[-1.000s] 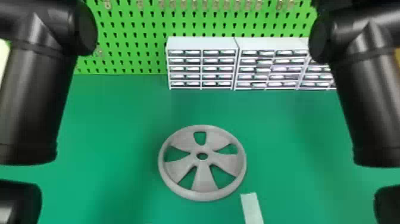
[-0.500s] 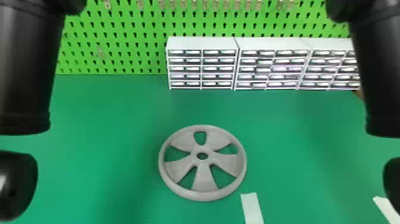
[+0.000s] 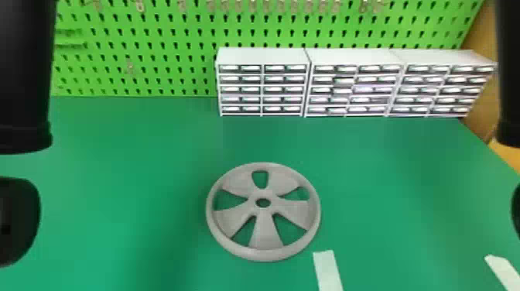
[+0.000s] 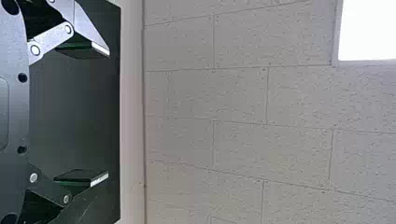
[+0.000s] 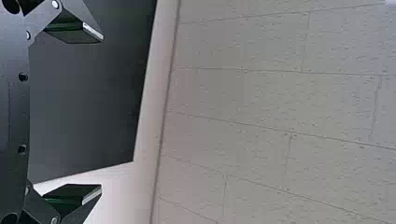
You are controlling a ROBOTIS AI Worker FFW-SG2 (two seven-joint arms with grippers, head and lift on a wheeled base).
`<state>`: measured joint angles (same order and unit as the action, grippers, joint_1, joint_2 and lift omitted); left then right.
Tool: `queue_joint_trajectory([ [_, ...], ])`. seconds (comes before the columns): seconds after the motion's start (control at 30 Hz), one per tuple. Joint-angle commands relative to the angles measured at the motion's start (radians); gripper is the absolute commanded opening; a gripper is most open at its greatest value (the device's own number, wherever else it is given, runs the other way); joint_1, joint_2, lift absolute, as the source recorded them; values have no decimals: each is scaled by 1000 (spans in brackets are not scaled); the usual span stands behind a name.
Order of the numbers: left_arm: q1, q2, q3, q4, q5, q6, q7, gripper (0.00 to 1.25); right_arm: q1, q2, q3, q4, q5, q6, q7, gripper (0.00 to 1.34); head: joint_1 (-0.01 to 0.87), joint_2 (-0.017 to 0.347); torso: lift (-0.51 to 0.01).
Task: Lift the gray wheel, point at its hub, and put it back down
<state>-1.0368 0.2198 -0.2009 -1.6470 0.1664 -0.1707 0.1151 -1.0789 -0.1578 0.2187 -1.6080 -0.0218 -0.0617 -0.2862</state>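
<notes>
On the green table (image 3: 135, 162), the gray wheel (image 3: 267, 232) is lying flat, near and about in the middle.
The green pegboard (image 3: 174, 38) stands at the far side; the left arm (image 3: 23, 77) hides a part of its left side, and the right arm (image 3: 508, 77) comes in at the right edge. White drawer cabinets (image 3: 263, 58) make a row before the board, from the middle to the right, far behind the wheel. The left gripper (image 4: 105, 114) is wide open and empty, and the right gripper (image 5: 99, 113) is the same. One pale strip (image 3: 328, 271) is just beside the wheel, on its near right; a second strip (image 3: 503, 271) is farther right.
</notes>
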Motion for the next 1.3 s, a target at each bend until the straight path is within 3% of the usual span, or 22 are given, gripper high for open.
queue_joint_trajectory([
  [0.0,-19,12,2,-1,-1,8,0,899,-9,-9,-6,-26,0,5,-1,1178,692,48,-88],
  [1.27,-39,30,-9,-27,-12,22,21,936,-10,-26,-18,-69,10,8,-11,1266,692,48,-88],
])
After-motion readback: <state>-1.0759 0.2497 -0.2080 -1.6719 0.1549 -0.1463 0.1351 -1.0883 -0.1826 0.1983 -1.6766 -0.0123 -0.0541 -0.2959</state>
